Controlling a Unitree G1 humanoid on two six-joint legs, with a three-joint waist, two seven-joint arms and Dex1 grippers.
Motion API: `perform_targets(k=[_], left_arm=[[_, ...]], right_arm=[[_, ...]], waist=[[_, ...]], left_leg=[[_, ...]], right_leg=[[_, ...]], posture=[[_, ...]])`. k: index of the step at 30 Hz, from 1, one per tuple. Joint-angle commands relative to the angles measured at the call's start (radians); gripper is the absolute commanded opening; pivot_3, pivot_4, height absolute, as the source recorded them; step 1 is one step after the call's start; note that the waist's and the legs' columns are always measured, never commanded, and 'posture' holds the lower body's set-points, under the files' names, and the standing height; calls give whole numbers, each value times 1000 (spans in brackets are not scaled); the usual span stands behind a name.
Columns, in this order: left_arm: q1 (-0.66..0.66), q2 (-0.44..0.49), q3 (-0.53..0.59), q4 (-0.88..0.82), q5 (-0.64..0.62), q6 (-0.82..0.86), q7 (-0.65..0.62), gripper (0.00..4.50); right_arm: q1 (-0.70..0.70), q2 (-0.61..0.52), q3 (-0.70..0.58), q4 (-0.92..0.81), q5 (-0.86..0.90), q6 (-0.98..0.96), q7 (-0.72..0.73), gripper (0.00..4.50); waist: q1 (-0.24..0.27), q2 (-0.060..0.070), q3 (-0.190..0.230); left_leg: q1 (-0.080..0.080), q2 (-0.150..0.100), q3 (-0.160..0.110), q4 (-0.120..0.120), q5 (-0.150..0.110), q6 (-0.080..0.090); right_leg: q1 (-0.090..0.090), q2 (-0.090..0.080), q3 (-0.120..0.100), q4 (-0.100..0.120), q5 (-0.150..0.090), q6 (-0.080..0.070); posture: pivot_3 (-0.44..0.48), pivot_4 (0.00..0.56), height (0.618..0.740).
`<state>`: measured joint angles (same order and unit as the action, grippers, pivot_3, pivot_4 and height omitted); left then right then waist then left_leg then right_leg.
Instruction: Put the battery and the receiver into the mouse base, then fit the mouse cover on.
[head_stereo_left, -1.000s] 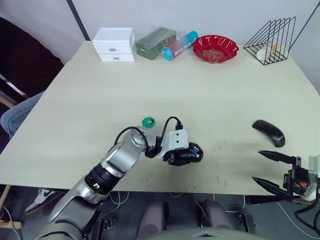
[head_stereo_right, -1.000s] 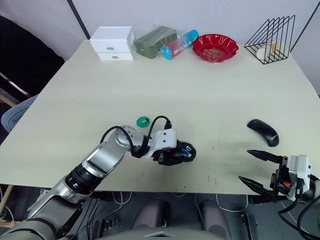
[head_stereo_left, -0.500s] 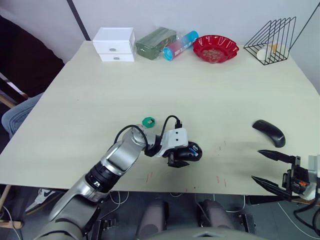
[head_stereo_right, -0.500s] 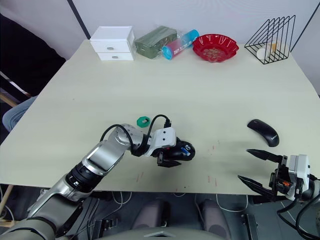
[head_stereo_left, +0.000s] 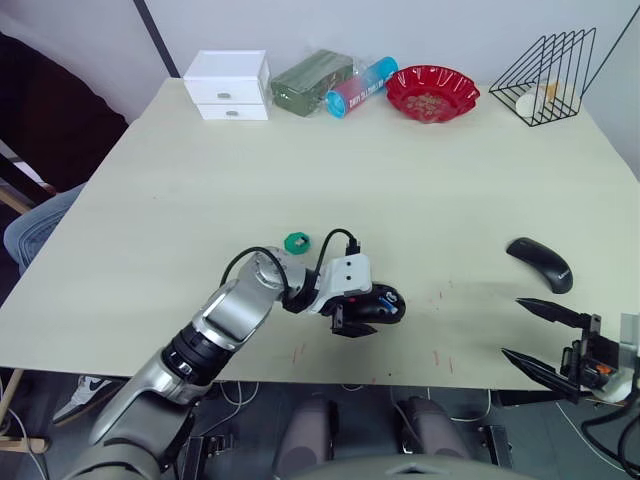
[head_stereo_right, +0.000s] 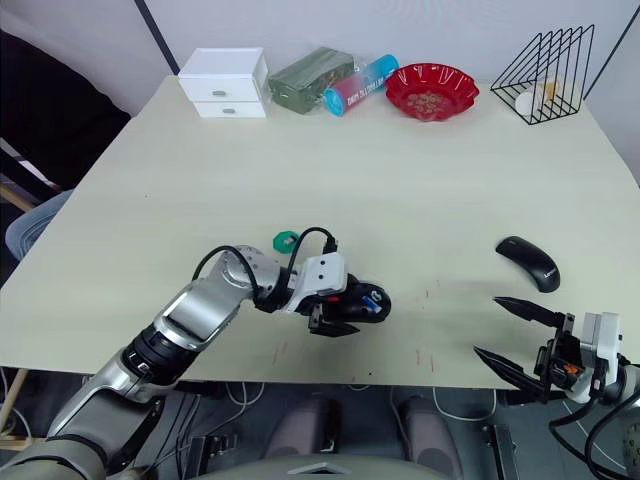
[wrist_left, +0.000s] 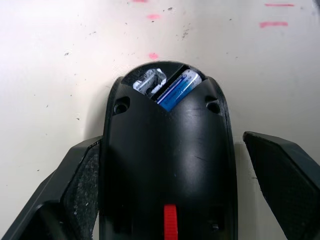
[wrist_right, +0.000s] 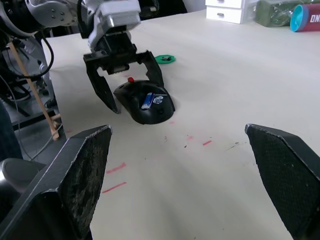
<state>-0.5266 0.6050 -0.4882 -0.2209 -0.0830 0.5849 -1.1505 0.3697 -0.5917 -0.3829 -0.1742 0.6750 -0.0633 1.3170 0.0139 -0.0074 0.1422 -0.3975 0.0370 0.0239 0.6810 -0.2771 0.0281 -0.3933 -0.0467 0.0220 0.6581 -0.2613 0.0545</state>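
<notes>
On a pale surface (head_stereo_left: 420, 170), the robot's left tool (head_stereo_left: 352, 318) straddles the mouse base (head_stereo_left: 383, 305) near the front edge, its two black fingers (wrist_left: 80, 185) spread wide to either side of the black body, with a gap showing on at least one side in the left wrist view. The base lies flat with its open compartment facing away from the tool; inside it the blue battery (wrist_left: 176, 90) sits slantwise beside the small silvery receiver (wrist_left: 149, 83), a black divider between the two, and a red scroll wheel (wrist_left: 170, 222) shows at the end nearer the wrist. The mouse cover (head_stereo_left: 538, 264), a glossy black shell, rests well apart to the right, lying on the surface with nothing touching it. The right tool (head_stereo_left: 532, 342) is at the near right part of the surface, its fingers over the surface, wide apart and empty, near the cover but not touching it. A green scalloped disc (head_stereo_left: 296, 242) lies just beyond the left arm, on the far side of the base. Along the far edge stand a white two-drawer box (head_stereo_left: 228, 85), a green packet (head_stereo_left: 312, 84), a pink-and-blue tube (head_stereo_left: 360, 87) lying on its side, a red bowl (head_stereo_left: 432, 93) and a black wire rack (head_stereo_left: 545, 64) at the far right corner. Faint red marks dot the surface near the base.
</notes>
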Motion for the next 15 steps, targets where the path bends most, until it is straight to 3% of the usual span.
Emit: perform_targets(k=[1,6,15], left_arm=[[-15,25,58,-56,-40,2,-15,4465],[-18,49,106,-80,-87,9,-24,4465],[35,80,335,-126,-253,121,39,4465]], right_arm=[[7,8,-44,8,16,-44,11,4500],[8,18,-46,36,11,-69,20,4500],[0,47,-45,77,16,-127,32,4500]], waist=[[-1,0,0],[0,0,1],[-3,0,5]], left_leg=[[0,0,0,0,0,0],[0,0,0,0,0,0],[0,0,0,0,0,0]], right_leg=[[0,0,0,0,0,0],[0,0,0,0,0,0],[0,0,0,1,0,0]], posture=[[0,150,740],[0,150,740],[0,150,740]])
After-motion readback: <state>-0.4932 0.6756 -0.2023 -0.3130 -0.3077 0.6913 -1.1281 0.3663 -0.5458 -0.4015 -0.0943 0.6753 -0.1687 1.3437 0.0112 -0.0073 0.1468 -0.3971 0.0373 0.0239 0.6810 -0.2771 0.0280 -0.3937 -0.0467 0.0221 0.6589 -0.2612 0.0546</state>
